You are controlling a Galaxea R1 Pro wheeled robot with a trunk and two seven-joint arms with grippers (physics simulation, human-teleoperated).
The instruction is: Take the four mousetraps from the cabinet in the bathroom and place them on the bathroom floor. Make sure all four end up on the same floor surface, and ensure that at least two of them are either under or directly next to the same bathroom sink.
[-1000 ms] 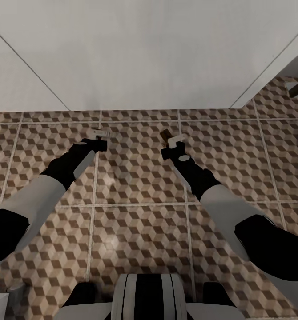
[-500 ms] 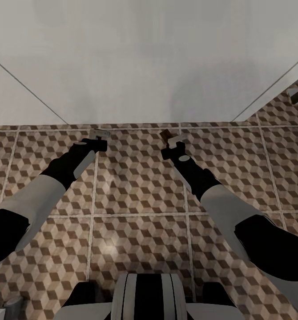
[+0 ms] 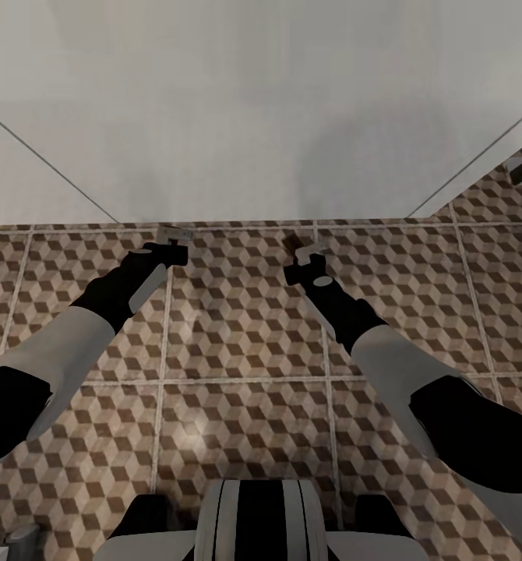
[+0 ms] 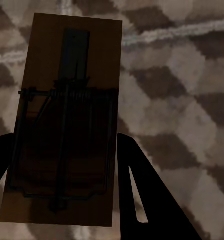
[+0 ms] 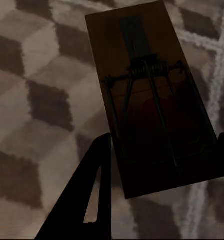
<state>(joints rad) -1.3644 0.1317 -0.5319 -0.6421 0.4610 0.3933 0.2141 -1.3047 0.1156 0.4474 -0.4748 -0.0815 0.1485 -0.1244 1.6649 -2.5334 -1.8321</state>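
Wooden mousetrap [image 4: 66, 120] clamped in left gripper [image 3: 174, 243]; second mousetrap [image 5: 149, 95] in right gripper [image 3: 304, 253], at twelve o'clock above bathroom floor [image 3: 238, 327]. Risk: high release, traps bouncing apart.

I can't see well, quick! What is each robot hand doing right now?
Left gripper: closed on a mousetrap, held over the tiled floor.
Right gripper: closed on another mousetrap.

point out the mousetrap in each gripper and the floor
left mousetrap [image 4: 66, 125], left wrist view, on the wire spring across the board
right mousetrap [image 5: 149, 95], right wrist view, middle of the board by the spring
floor [image 3: 238, 327], head view, bare patterned tile between the arms
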